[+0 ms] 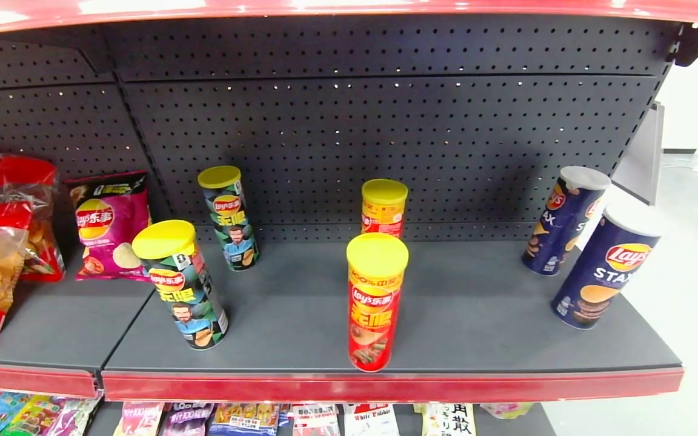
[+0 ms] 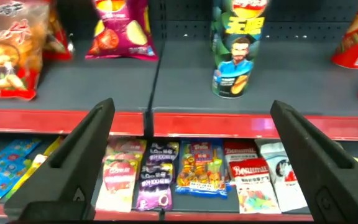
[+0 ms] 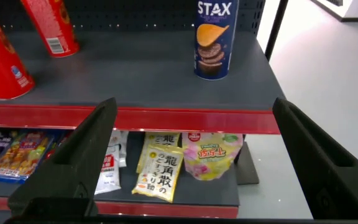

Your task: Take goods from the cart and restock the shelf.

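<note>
The left gripper point(image 2: 191, 112) hangs spread wide and empty before the shelf's point(image 1: 476, 315) red front edge, facing the front green can point(image 2: 236, 50). The right gripper point(image 3: 194, 109) is likewise spread and empty, near the front blue can point(image 3: 212, 37). Six chip cans stand on the shelf in pairs: green at left, the front red can point(image 1: 375, 303) and its twin in the middle, blue at right. Snack bags point(image 1: 109, 224) sit farther left
</note>
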Tool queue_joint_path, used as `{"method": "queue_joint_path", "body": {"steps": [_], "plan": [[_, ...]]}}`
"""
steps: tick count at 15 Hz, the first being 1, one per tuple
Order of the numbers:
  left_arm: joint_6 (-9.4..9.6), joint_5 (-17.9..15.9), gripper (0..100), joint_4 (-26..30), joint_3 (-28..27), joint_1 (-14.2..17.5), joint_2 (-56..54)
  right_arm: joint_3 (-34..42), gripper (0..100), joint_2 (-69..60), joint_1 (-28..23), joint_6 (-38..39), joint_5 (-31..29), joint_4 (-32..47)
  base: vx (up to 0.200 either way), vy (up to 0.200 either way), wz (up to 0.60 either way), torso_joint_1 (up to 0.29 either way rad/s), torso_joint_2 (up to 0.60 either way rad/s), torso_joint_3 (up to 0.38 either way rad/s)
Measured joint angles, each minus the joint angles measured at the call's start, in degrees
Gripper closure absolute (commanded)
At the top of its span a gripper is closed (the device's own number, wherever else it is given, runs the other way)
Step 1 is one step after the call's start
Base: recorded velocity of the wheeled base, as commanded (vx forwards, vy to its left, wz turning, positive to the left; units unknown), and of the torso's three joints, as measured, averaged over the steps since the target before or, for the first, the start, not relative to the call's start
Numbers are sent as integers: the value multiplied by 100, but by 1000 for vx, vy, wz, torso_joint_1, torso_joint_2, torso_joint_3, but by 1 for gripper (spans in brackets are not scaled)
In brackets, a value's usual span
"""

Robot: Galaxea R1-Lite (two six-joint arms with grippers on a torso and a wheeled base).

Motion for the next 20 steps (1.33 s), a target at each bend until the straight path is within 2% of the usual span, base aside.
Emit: {"method": "queue_joint_path", "body": {"steps": [20], "plan": [[0, 2, 0, -5, 0, 1, 0, 0, 0, 37, 24, 34, 27, -4, 0, 0, 0, 0, 0, 0]]}}
